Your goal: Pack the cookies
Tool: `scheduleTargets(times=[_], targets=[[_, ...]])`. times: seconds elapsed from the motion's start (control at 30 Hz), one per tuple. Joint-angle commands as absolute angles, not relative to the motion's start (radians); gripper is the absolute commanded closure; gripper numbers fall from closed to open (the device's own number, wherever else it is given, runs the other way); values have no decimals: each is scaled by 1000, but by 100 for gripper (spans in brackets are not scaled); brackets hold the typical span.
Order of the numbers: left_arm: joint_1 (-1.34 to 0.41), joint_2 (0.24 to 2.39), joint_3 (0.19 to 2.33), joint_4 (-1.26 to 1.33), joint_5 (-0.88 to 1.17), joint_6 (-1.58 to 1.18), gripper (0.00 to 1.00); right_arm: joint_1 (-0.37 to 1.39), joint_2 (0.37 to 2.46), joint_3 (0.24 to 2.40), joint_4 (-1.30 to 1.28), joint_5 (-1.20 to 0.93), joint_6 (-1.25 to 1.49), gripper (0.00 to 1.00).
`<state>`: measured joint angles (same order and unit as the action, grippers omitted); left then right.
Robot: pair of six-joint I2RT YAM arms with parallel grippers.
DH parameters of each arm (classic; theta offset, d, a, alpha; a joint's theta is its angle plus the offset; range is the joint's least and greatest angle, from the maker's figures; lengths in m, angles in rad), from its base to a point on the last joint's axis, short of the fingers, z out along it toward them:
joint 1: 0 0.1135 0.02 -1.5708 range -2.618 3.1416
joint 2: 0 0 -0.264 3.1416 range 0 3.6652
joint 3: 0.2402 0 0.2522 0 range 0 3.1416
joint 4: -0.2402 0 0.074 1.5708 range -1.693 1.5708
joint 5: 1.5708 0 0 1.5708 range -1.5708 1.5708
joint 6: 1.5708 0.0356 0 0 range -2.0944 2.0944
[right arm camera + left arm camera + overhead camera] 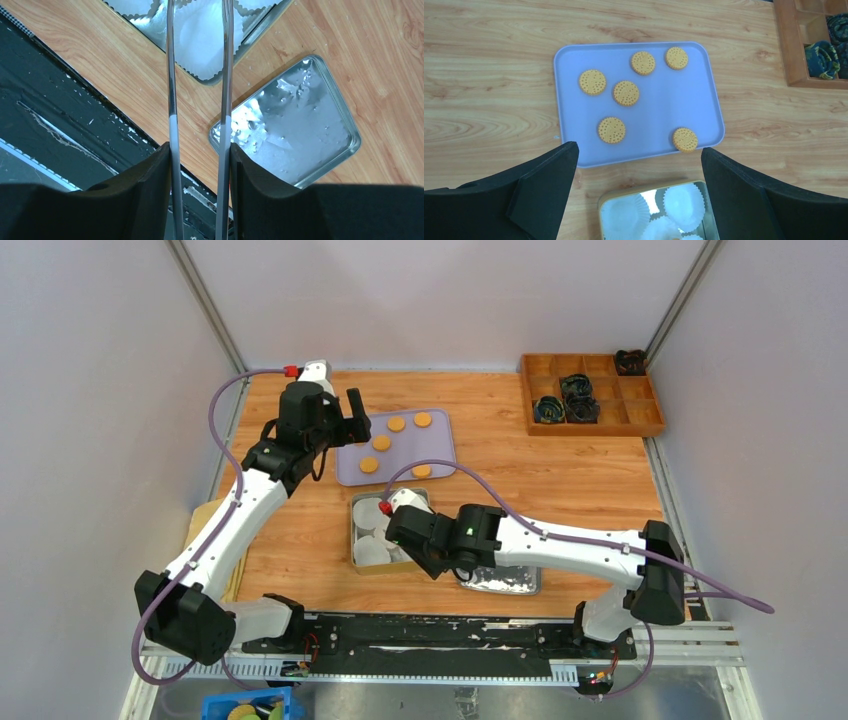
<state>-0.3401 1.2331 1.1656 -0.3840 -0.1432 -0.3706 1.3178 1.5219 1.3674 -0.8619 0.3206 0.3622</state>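
**Top external view.** The left gripper [352, 418] is hovering at the upper left of the table, by the left edge of a lavender tray [440, 445]. Five cookies [381, 442] are showing on the tray. Below the tray, at centre frame, an open tin [355, 540] is holding white paper liners [372, 552]. The right gripper [395, 525] is reaching in from the right and hanging over this tin. The tin's lid [505, 582] is lying just to the lower right. A wooden compartment box [640, 425] is sitting in the upper right corner, with dark bundles [578, 395] in several cells. A blue bin [225, 705] is peeking in at the bottom edge.

**Left wrist view.** Six cookies are lying flat and apart on the tray, mid-frame, each round with a dotted face. One is sitting close to the tray's lower right rim. The left gripper's fingers are standing wide apart at the lower corners, holding nothing. The tin is showing at the bottom centre.

**Right wrist view.** The right gripper's fingers are pressing on a pair of metal tongs [171, 75]. The prongs are running up the frame with a narrow gap between them, their ends over a liner. The lid is lying at centre right.
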Motion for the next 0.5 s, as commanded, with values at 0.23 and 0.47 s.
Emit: scheduleTargets(times=[0.23,0.47], targets=[[-345,1215,1164,-388,-171,-349,0,1325,1555,1445,-895,390,358,49],[-345,1212,1164,-388,-176,-344,0,1325,1566,1460,-884,405,356,50]])
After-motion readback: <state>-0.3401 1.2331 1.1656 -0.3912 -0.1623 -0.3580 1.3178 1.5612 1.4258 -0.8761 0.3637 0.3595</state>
